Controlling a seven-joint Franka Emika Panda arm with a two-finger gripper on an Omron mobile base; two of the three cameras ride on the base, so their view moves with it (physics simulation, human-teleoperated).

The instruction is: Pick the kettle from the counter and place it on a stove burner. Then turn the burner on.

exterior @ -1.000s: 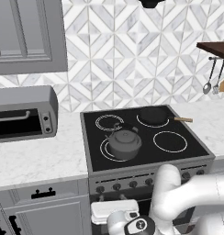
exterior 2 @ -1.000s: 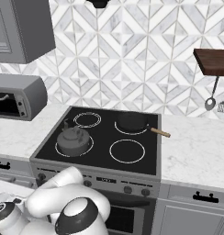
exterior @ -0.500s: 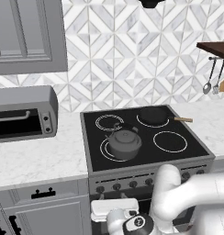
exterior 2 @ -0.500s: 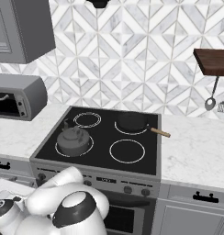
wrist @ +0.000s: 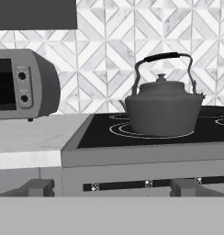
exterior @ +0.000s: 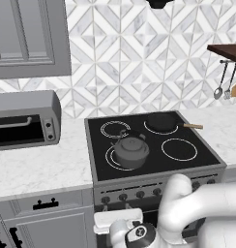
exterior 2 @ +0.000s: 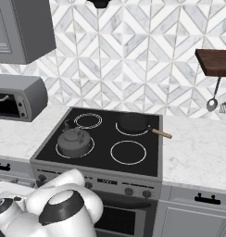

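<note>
One kettle [exterior: 131, 149] sits on the stove burner [exterior: 111, 159]; end effector [wrist: 109, 187] spread wide, empty.

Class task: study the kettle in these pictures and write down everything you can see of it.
The kettle is squat, round and dark grey, metal by its look, with a small lid knob, a short spout and an arched handle whose top is darker. It stands upright on the front left burner of the black cooktop, inside its white rings. Only the glass touches it. The frying pan sits apart on the back burner.
</note>
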